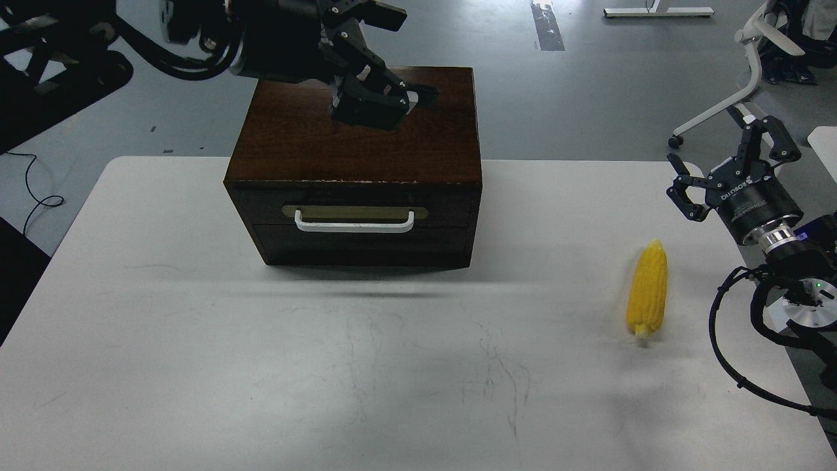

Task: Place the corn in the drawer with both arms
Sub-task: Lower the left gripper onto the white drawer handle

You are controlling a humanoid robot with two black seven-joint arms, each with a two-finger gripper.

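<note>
The corn (647,291) lies on the white table (196,340) at the right, stub end toward me. The dark brown wooden box (356,124) stands at the table's back middle. Its drawer (451,207) is closed, with the white bar handle (354,226) on a brass plate. My left gripper (410,60) hovers over the box's top, near its back edge, open and empty. My right gripper (724,160) is open and empty, above the table's right edge, behind and to the right of the corn.
An office chair (752,72) stands on the grey floor behind the table's right corner. Black cables (719,327) loop from my right arm over the table's right edge. A black cable (39,196) lies on the floor at the left.
</note>
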